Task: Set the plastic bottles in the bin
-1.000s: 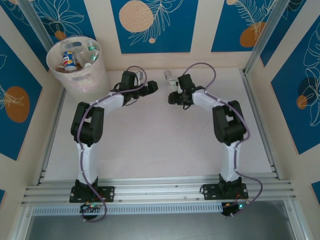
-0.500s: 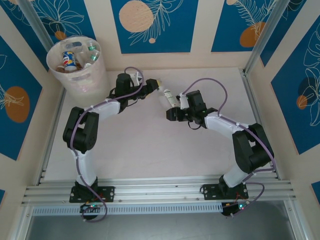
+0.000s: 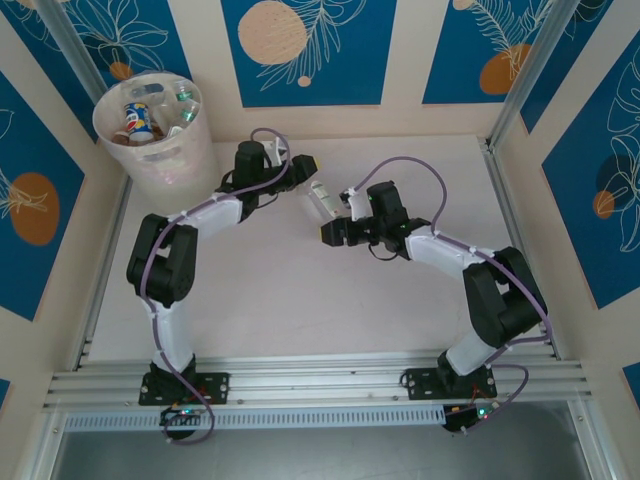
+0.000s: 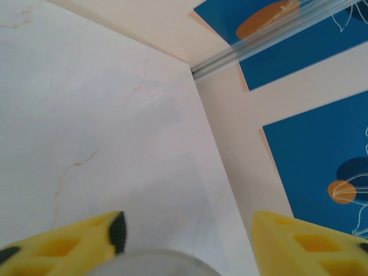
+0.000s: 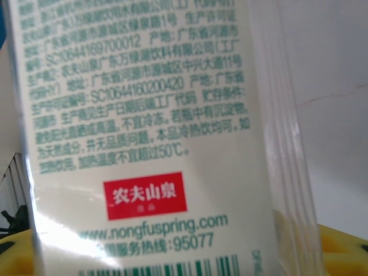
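As a clear plastic bottle (image 3: 320, 200), white label w/ green print, sits clamped between the right gripper's (image 3: 340, 214) yellow fingers (image 5: 345, 253), the left gripper (image 3: 306, 172) meets its other end, jaws part-open around a pale rounded tip; grip or no grip can't be told. Bin (image 3: 150, 155), w/ more bottles (image 3: 140, 120) inside, stands well off behind the left gripper's wrist.
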Robot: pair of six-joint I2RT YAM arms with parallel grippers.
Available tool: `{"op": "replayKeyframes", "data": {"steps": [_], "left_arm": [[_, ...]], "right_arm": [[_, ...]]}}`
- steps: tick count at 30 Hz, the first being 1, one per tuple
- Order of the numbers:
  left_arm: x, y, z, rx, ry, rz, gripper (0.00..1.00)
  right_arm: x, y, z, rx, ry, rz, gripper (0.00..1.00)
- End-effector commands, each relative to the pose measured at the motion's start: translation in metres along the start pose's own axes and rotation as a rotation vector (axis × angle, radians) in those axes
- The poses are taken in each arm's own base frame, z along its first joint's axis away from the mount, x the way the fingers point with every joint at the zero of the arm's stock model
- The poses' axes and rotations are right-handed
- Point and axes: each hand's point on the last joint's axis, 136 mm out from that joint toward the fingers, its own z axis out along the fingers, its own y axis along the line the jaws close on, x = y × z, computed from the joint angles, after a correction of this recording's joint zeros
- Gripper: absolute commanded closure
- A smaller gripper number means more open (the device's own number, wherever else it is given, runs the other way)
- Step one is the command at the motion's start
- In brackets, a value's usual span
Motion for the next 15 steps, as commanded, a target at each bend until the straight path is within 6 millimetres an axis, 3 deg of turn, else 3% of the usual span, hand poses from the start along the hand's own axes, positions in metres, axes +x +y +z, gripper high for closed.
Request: {"op": "replayKeyframes", "data": {"steps": [1,5,9,12,14,15], "left_arm": [[-0.011,0.0,-0.002,-0.037,-0.036,0.039,0.5],[-0.014,-0.002,-0.001,-0.012,-0.058,0.019,0.68],[-0.017,-0.006,-0.007,-0.034,-0.069,0.03,0.99],[-0.023,-0.016,-0.017,-0.046,-0.084,0.071,1.0],[-0.029,-0.025,-0.026,-0.046,-0.105,0.103,1.0],[-0.033,-0.031,-0.032,-0.047,-0.118,0.123,1.0]], "right_arm": [[-0.002,0.022,0.0,-0.094,0.036,-0.048,0.5],[0.0,0.033,-0.002,-0.136,0.078,-0.051,0.44],[-0.004,0.034,-0.011,-0.099,0.06,-0.067,0.26],[-0.008,0.033,-0.025,-0.053,0.032,-0.086,0.15],[-0.011,0.035,-0.038,-0.037,0.013,-0.101,0.0],[-0.012,0.035,-0.045,-0.019,-0.003,-0.109,0.0]]}}
